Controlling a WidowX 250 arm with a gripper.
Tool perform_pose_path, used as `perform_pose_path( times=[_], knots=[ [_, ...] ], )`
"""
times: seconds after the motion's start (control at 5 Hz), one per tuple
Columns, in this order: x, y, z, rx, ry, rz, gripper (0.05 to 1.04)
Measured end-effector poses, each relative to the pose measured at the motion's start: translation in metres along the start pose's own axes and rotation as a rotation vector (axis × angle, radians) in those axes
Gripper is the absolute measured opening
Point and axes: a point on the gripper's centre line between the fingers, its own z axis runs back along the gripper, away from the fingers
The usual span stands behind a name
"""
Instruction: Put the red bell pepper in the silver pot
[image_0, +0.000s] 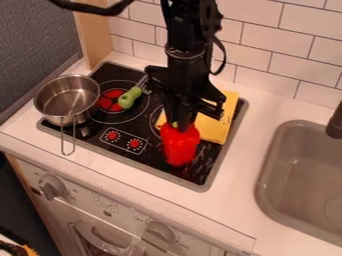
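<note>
- Near side: red bell pepper (180, 144), roughly upright over the stove's (155, 161) front right part; can't tell if its base touches. Step in hand, my read: secure it, lift, carry to pot.
- Gripper (178, 121): pinching pepper at the stem end, coming straight down. High, narrow hold, so pepper may swing or twist; raise smoothly, no jerks.
- Pot handle (68, 141): juts toward the camera. Keep pepper well above it; a knock could turn or tip the pot.
- Yellow cloth (217, 121): flat, just behind pepper. Go straight up first so nothing drags it.
- Silver pot (67, 98): view's left, at stove's edge, mouth up. Clear the rim fully, centre over the opening, lower inside, then release. Letting go high risks a bounce out.
- Green-handled utensil (129, 98): between pot and gripper. Pass over it, don't sweep it.
</note>
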Motion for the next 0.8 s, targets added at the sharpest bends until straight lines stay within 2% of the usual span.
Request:
perform_pose_path(
  times=[0.2,0.4,0.6,0.8],
  knots=[
    [0.001,0.010,0.009,-0.013,-0.014,0.025,0.086],
    [-0.004,0.048,0.043,-0.019,-0.098,0.110,0.086],
    [-0.020,0.089,0.059,0.000,-0.123,0.215,0.086],
    [-0.041,0.137,0.066,0.015,-0.144,0.387,0.086]
  ],
)
